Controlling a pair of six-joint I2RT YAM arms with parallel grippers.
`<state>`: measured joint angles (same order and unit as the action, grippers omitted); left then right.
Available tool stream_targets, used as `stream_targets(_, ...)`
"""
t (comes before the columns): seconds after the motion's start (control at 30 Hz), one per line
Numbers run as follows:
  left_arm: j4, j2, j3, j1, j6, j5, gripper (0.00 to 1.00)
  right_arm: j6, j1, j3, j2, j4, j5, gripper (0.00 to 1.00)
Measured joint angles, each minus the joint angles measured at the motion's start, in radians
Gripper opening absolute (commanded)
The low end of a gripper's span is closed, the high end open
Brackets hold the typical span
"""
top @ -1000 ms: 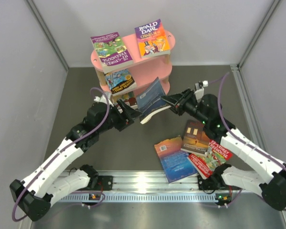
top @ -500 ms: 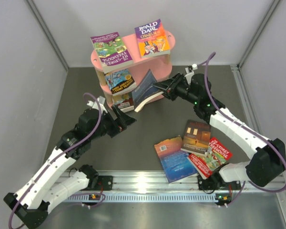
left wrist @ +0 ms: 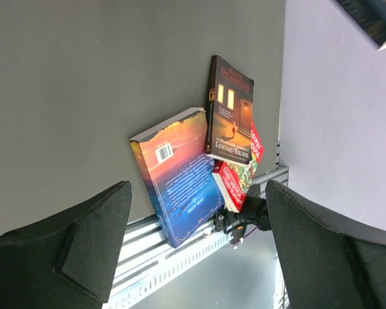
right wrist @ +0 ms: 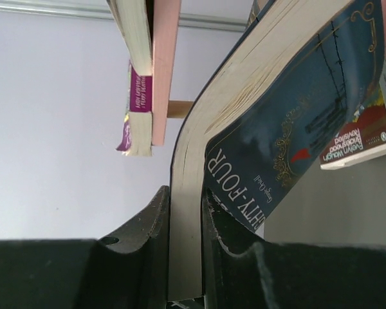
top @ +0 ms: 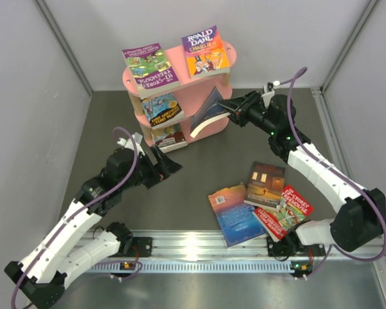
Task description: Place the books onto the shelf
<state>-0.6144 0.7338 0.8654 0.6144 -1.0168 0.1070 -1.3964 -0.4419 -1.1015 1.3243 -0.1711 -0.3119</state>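
Near rail: three books not yet shelved, lying on the surface: blue book [top: 235, 214], dark book [top: 265, 185] overlapping it, and red book [top: 286, 212] partly under the dark one.

Left claw [top: 169, 161]: jaws wide, empty, hovering mid-surface and well apart from all the books.

Right claw [top: 235, 111]: clamped on the dark blue book [top: 209, 109], pinching only one edge. The book is tilted, its free end at the right side of the shelf [top: 177, 64]. The wrist view shows the pages bowing away from the pinch.

The shelf holds a purple book [top: 150, 65] and a yellow book [top: 206, 51] on top, one book on the middle tier [top: 162, 109] and one on the bottom [top: 170, 137].

Can't tell from the overhead view whether the leading edge is over the middle board or just against its rim.

Risks as I read them:
- Tilt plus bow means a corner could catch a board edge, and more push would shove the shelf (it looks light and isn't fixed down).
- With only an edge pinched, the book can pivot in the claw if it touches anything.
- Released at this angle, it likely slides back off the board onto the surface.
- Going in too far left would nudge the middle-tier book.
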Motion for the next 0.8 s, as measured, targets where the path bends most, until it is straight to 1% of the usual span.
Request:
stream_targets(0.2, -0.022, 0.015, 0.000, 0.000, 0.011, -0.002, 0.89, -0.039, 0.016, 0.002, 0.001, -0.064, 0.005, 0.00)
stream_targets(0.53, -0.045, 0.026, 0.014, 0.000, 0.023, -0.018, 0.89, -0.116, 0.031, 0.031, 0.055, -0.294, 0.049, 0.00)
stream_targets(0.67, -0.058, 0.026, 0.023, 0.000, 0.024, -0.019, 0.88, -0.169, 0.029, 0.083, 0.118, -0.435, 0.074, 0.00)
stream_targets(0.8, -0.084, 0.021, 0.026, 0.000, 0.024, -0.024, 0.88, -0.215, 0.008, 0.100, 0.231, -0.581, 0.102, 0.00)
